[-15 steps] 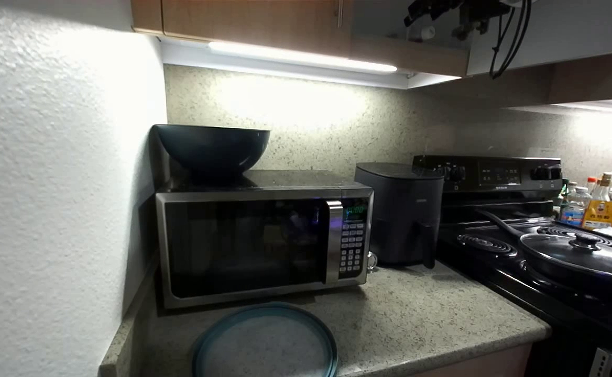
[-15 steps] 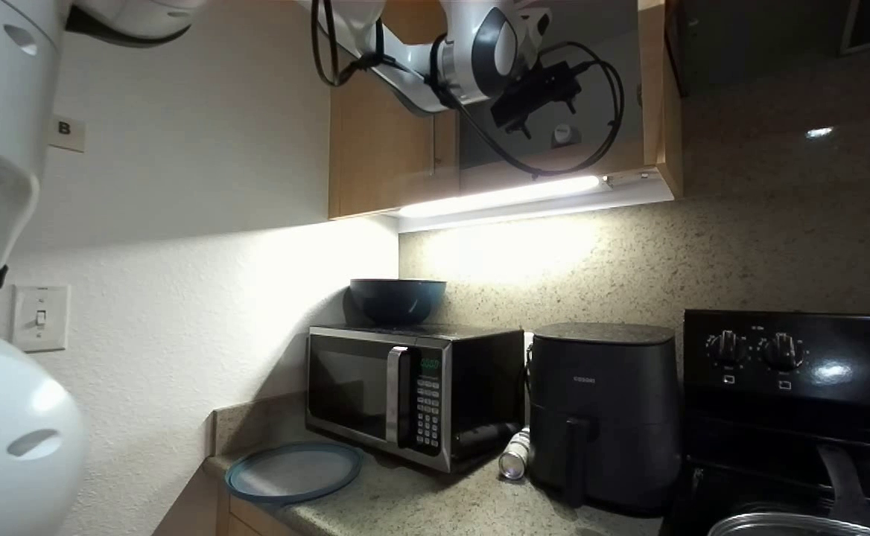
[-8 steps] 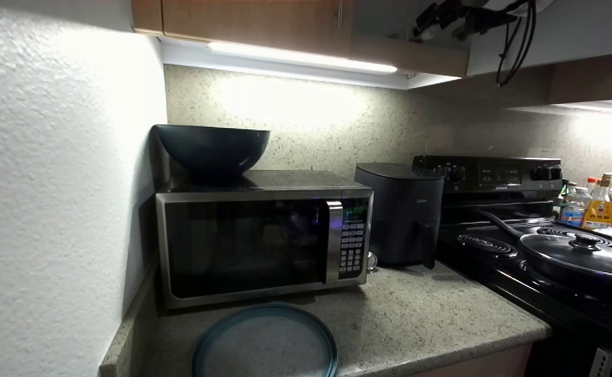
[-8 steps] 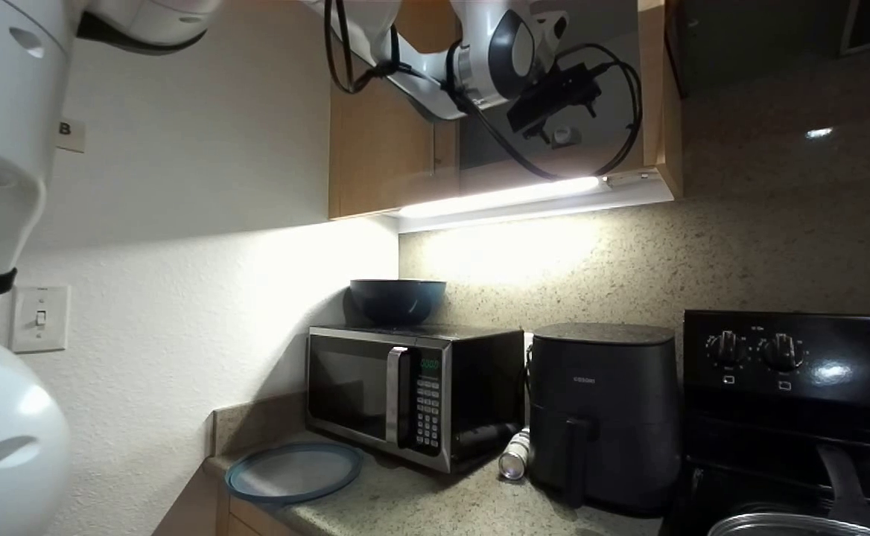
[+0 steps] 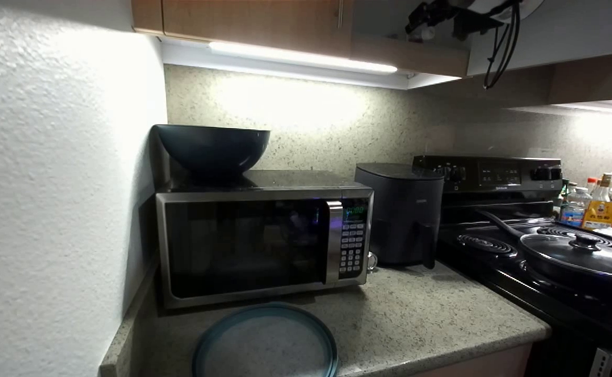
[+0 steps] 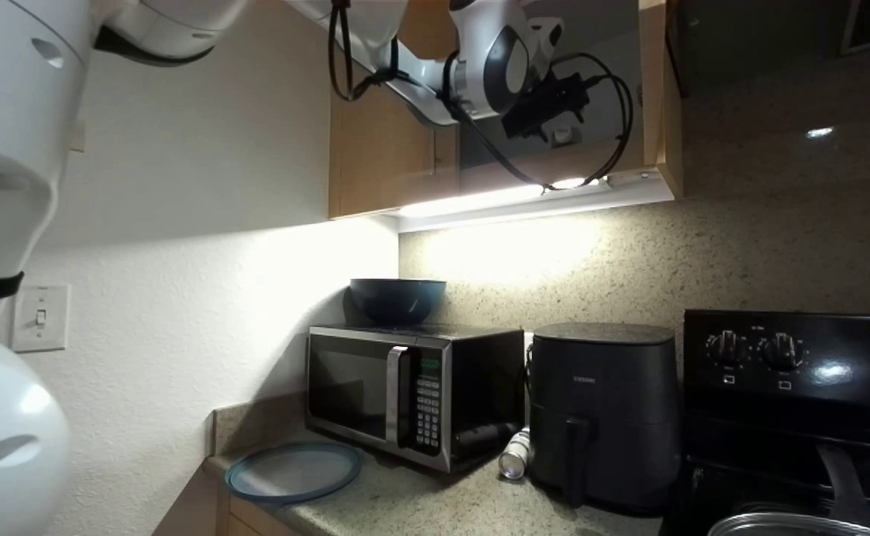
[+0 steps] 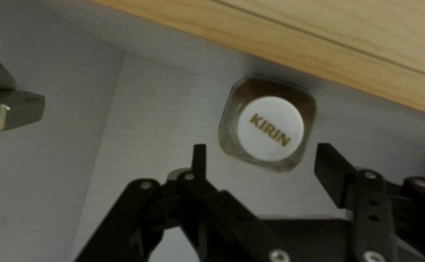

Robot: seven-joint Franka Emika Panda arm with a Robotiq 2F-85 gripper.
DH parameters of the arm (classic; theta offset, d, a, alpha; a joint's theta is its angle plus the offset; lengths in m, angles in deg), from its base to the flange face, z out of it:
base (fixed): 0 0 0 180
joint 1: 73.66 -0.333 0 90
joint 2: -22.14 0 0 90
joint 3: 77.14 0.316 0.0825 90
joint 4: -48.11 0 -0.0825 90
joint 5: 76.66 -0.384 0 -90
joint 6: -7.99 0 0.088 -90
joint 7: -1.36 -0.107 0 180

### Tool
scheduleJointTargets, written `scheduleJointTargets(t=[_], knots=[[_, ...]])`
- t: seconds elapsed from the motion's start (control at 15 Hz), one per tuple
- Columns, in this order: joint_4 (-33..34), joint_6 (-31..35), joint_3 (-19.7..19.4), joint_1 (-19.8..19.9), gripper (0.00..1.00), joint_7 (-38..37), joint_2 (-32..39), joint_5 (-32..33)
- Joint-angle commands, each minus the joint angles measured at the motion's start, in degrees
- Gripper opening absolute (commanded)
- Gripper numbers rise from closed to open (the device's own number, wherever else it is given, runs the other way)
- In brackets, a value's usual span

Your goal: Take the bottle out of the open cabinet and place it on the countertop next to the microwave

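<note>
Endwise, the bottle (image 7: 268,123) points its cap (image 7: 270,128) wristward.

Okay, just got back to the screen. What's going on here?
The robot arm has its end effector up at the open cabinet, facing the bottle marked KIRIN. The fingers stand apart and grip nothing. The bottle is inside the cabinet, so both picking it up and setting it on the countertop next to the microwave are yet to be done.
</note>
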Motion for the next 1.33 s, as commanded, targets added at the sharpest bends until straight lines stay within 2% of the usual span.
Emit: scheduleJointTargets(t=[0.0, 0.4, 0.6, 0.73, 0.87, 0.93, 1.0, 1.07, 1.13, 1.2, 1.27], knots=[[1.9, 1.5, 2.1, 0.8, 0.46, 5.0, 1.1, -5.3], [3.5, 1.1, 3.7, 1.1, 0.08, 8.8, 1.2, -10.7], [4.0, 0.9, 4.0, 1.1, 0.02, 10.1, 1.3, -13.0], [4.3, 0.8, 3.7, 1.1, 0.01, 10.1, 1.3, -13.4], [4.5, 0.7, 3.2, 1.0, 0.05, 9.6, 1.5, -12.4], [4.2, 1.0, 2.2, 0.8, 0.05, 8.7, 1.6, -9.6], [3.4, 0.1, 2.5, 0.2, 0.30, 6.9, 0.7, -10.6], [3.4, 0.0, 2.4, 0.2, 0.05, 6.8, 0.8, -10.5], [3.4, 0.0, 2.4, 0.2, 0.10, 6.8, 0.8, -10.5], [3.4, 0.0, 2.4, 0.2, 0.42, 6.8, 0.9, -10.5], [2.6, -1.0, 2.2, 0.1, 0.47, 6.7, 0.1, -10.0]])
